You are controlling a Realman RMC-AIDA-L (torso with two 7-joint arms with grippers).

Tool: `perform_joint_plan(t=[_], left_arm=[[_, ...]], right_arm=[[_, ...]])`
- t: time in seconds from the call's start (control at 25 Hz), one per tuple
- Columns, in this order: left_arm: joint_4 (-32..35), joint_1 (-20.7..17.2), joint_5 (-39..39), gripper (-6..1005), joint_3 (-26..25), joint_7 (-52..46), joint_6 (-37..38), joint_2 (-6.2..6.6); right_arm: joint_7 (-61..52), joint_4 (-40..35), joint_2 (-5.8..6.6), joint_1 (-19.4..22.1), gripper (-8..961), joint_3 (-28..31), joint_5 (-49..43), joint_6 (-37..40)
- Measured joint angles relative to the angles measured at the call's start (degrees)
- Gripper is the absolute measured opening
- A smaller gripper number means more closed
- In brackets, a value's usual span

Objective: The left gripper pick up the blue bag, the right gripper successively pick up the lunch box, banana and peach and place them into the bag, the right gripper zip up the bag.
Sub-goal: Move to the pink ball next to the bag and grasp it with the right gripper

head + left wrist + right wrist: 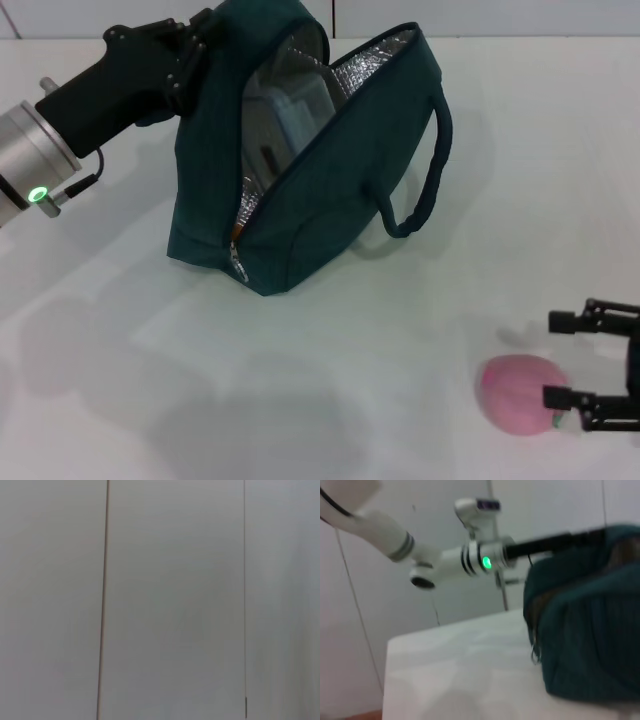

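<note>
- The blue bag (300, 215) stands on the white table (120, 380) at the upper middle of the head view, unzipped, its mouth gaping and the silver foil lining (375, 62) showing along the far flap
- The left gripper (185, 60) reaches in from the robot's left and is clamped on the top edge of the bag's near flap, holding it up; its fingertips are mostly buried in the fabric, so the grip is read from the lifted cloth
- A green light (38, 194) glows on the left arm's silver wrist
- Inside the open bag a clear, pale shape is visible, which looks like the lunch box (290, 110); I cannot make out a banana in the bag or anywhere on the table
- One rope-like handle (425, 180) loops out on the bag's right side and hangs down toward the table
- The zipper pull (238, 262) dangles at the low front corner of the bag
- The peach (520, 393) lies on the table at the lower right, well apart from the bag
- The right gripper (562, 360) comes in from the right edge with its fingers spread wide; one finger (575, 400) is just beside or touching the peach's right side, the other is above it, and the fruit is not clamped
- In the right wrist view the bag (590, 630) fills the right side, with the left arm stretching to its top
- The left wrist view shows only a blank pale wall with thin vertical seams
</note>
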State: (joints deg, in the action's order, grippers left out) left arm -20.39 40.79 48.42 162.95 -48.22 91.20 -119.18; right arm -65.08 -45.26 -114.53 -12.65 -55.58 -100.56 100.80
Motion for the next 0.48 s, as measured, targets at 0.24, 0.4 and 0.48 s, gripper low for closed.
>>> perform_joint_plan(t=[0.24, 0.4, 0.48], left_arm=[[0.0, -0.23, 0.14, 35, 0.0, -0.01, 0.03, 0.0], [0.0, -0.22, 0.05, 35, 0.0, 0.23, 0.04, 0.01], [0.01, -0.22, 0.08, 35, 0.0, 0.54, 0.03, 0.0]], right_arm=[[0.17, 3.96, -0.16, -0.86, 755, -5.88, -1.15, -8.45], [0.21, 4.25, -0.17, -0.96, 754, -10.17, -0.86, -14.03], [0.22, 3.93, -0.16, -1.05, 752, -12.27, -0.69, -15.95]])
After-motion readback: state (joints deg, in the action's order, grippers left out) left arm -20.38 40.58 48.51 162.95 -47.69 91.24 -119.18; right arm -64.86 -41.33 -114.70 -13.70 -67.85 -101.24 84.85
